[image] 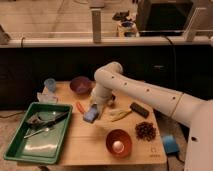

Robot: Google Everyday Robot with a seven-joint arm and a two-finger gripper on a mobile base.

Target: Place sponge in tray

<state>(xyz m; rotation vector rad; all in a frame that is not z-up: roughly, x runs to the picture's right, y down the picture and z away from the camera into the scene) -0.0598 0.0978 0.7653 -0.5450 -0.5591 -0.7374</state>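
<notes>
The gripper [96, 107] is closed on the small blue rectangular soft sponge [91, 114], which hangs tilted from the fingers above the light wooden tabletop [90, 142], just right of the large shallow green plastic tray [20, 150] and not over it; how much of the sponge the fingers cover is hard to make out; a small orange carrot-like piece [80, 107] lies on the wood between sponge and tray; inside the tray lie dark utensils [46, 121]; behind the gripper stands a round purple bowl [80, 84], with a light blue cup [50, 84] farther left; to the right lie a pale yellow banana-shaped item [121, 115], a black rectangular block [139, 109] and a dark cluster of grapes [145, 131]; a round red-brown bowl [119, 143] holding a pale ball sits near the front edge.
</notes>
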